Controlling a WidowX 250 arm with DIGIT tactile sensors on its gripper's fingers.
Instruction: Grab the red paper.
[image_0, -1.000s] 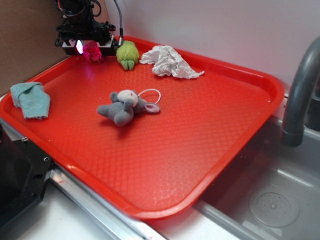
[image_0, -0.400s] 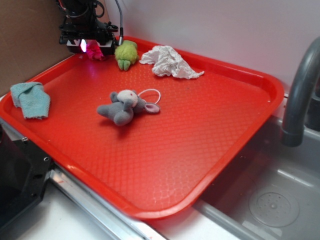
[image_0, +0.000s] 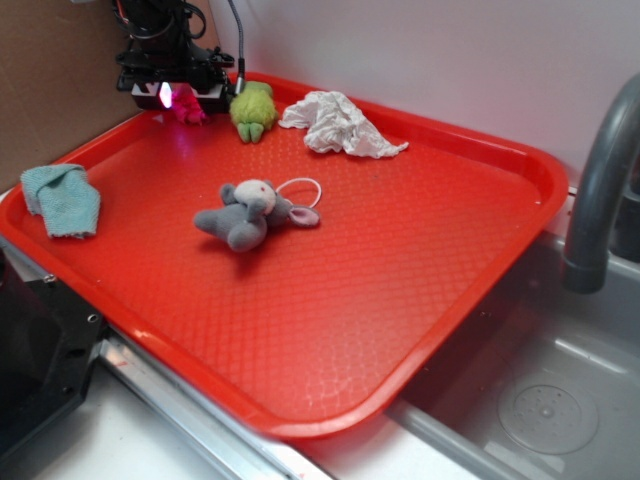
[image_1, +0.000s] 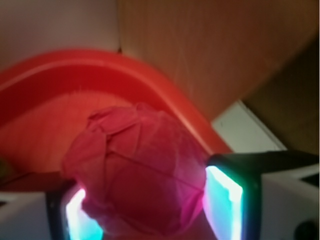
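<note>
At the tray's (image_0: 520, 160) far left corner, the gripper (image_1: 150, 210) pinches the red paper (image_1: 135, 170) between mostly open fingers; the light, soft wad probably crushes easily.

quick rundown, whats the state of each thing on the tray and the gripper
gripper: fingers on both sides of the red paper, still mostly open
red paper: crumpled wad, between the fingers
green toy: lying beside the gripper
white tissue: crumpled, loose
grey toy: lying mid-tray
blue cloth: folded, at tray edge
</note>
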